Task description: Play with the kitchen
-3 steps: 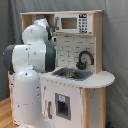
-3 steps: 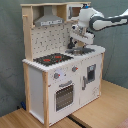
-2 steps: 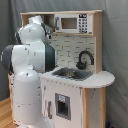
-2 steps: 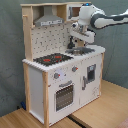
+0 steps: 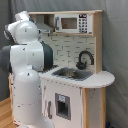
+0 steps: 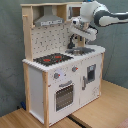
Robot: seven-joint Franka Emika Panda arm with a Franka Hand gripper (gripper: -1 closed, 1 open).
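The kitchen [image 6: 60, 75] is a tall white and light-wood toy unit with a grey hood [image 6: 49, 20], a dotted backsplash, a red-ringed stovetop [image 6: 52, 59] and an oven door [image 6: 64, 95]. In the first exterior view the kitchen [image 5: 75, 95] shows its black faucet [image 5: 84, 59], grey sink [image 5: 73, 74] and a microwave [image 5: 70, 23]. My arm [image 6: 102, 14] reaches in from the second exterior view's right. The gripper [image 6: 74, 43] hangs over the sink end of the counter, in front of the backsplash. In the first exterior view my white arm [image 5: 27, 60] hides the gripper.
The kitchen stands on a light wooden floor [image 6: 100, 107] against a grey backdrop [image 6: 10, 60]. My arm's bulky base and elbow fill the first exterior view's left, in front of the kitchen. A rounded counter end [image 5: 102, 78] juts out at the first exterior view's right.
The arm's upper links have shifted a little up and toward the first exterior view's left. The gripper stays over the sink area, but higher and further to the first exterior view's left.
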